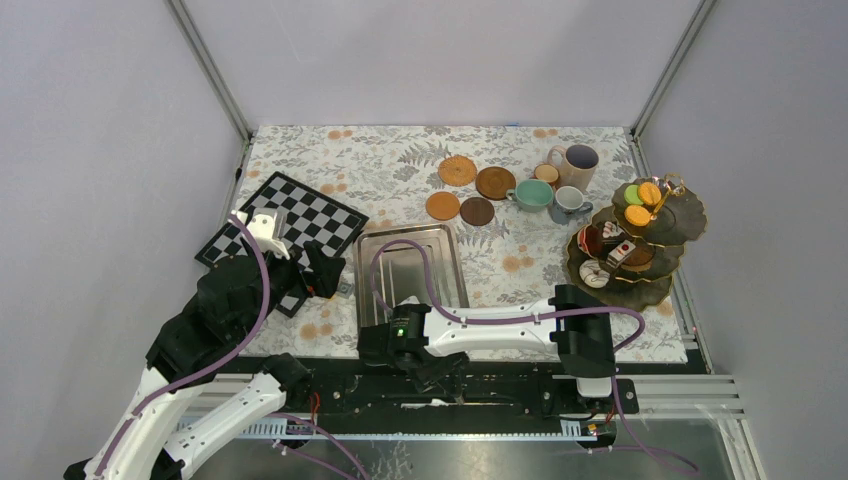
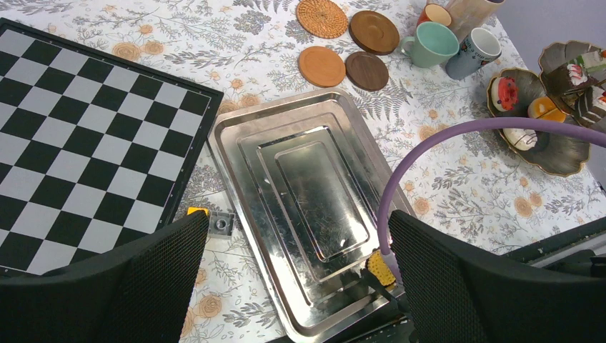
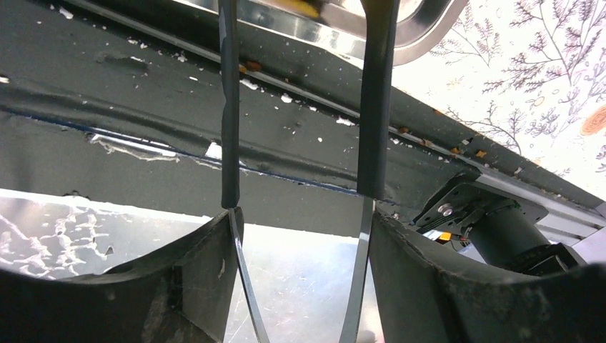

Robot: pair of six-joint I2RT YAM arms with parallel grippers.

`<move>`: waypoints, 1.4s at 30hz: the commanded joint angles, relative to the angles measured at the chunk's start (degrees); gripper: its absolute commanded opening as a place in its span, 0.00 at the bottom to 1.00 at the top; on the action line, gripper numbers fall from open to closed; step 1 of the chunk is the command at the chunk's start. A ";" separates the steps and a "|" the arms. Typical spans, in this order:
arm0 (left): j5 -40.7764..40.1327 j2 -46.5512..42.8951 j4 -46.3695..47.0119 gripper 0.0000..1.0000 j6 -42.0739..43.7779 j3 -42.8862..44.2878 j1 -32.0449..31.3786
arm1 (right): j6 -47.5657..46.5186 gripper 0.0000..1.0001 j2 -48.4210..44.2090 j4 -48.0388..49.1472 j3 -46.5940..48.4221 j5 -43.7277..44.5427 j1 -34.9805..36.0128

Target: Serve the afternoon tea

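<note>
Four round brown coasters [image 1: 457, 170] lie at the back centre, with the teal mug [image 1: 533, 194], grey mug [image 1: 570, 200], small orange mug [image 1: 545, 173] and beige mug [image 1: 578, 160] to their right. The dark three-tier stand [image 1: 635, 240] at the right holds donuts, cake slices and orange biscuits. My left gripper [image 2: 296, 239] is open and empty above the chessboard's right edge. My right gripper [image 3: 300, 243] is closing on metal tongs [image 3: 375, 107] with black sleeves, at the tray's near edge. The tongs' tips are open near a small yellow piece [image 2: 377, 268].
The steel tray [image 1: 425, 260] lies in the middle and the chessboard [image 1: 285, 235] at the left. A small grey brick [image 2: 222, 224] lies between them. A purple cable [image 2: 457, 132] arcs over the tray. The black base rail [image 1: 480, 385] runs along the near edge.
</note>
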 commanded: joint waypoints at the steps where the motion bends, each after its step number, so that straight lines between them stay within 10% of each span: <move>1: -1.00 -0.07 0.32 0.99 0.84 1.79 -0.27 | -0.07 0.67 0.60 -1.80 2.50 2.65 0.27; 22: -1.74 -0.50 -0.49 0.99 0.58 1.91 -0.28 | 0.92 0.57 -2.22 -1.32 5.30 9.85 -1.09; 34: -1.88 -0.26 -0.69 0.99 0.43 2.01 -0.23 | -6.26 0.56 -12.66 21.99 -9.48 3.20 -12.89; 42: -2.22 0.48 -0.62 0.99 0.66 1.95 -0.28 | -12.01 0.59 -3.67 11.54 -1.08 10.85 -13.66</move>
